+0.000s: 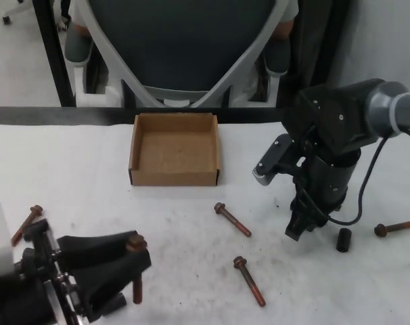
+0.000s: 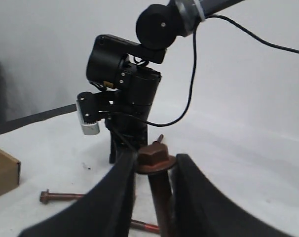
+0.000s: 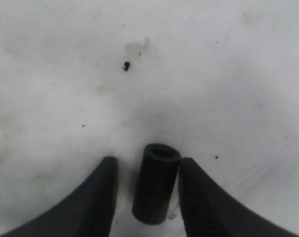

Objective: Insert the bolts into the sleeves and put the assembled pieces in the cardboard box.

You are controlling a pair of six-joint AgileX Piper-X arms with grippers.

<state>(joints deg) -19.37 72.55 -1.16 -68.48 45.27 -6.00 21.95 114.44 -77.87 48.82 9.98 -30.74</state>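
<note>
Fingers (image 2: 115,197) on the left arm are closed on a rusty bolt (image 2: 153,159). They pinch its shank just under the hex head, head up, with the rest of the shank hanging free low over the near left of the table (image 1: 191,298). It's steel: stiff, weighty for its size, and the rust gives some bite, so that hold looks sound to me. A loose bolt (image 1: 26,223) lies just beyond that arm, a second loose bolt (image 1: 232,220) and a third loose bolt (image 1: 249,281) lie mid-table, and the cardboard box (image 1: 174,177) sits empty at the back.

Over on the right, the other arm's fingers (image 3: 102,197) stand slightly apart around a black sleeve (image 3: 157,182) lying on its side. One touches it and a sliver of table shows at the other, so I'd call it not yet clamped. Light, rigid, smooth and round, it could roll or squirt out; better to take it across mid-wall, leaving the bore clear. A last bolt (image 1: 396,227) lies beyond.
</note>
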